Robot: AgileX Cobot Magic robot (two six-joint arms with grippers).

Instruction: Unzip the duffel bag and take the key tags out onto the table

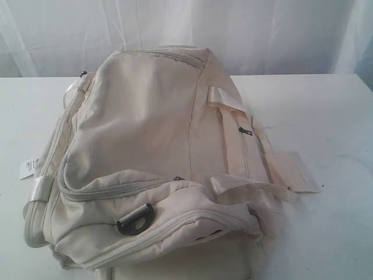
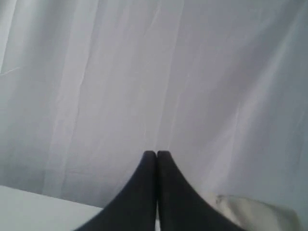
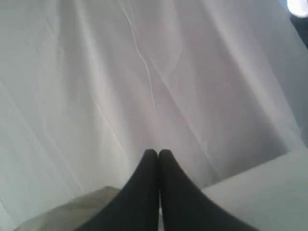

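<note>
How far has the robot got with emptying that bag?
Nothing looks done yet. The bag lies on the table with its visible zips looking closed, and no key tags show anywhere. Nothing is in hand either: the left hand and right hand are shut, empty and facing a white curtain, not touching the bag. Everything is left: unzip, pull the tags out, set them on the table.

Left pincer (image 2: pixel 156 153), matte black fingers (image 2: pixel 137 195) tapering to rounded tips, right pincer (image 3: pixel 158 151) identical
</note>
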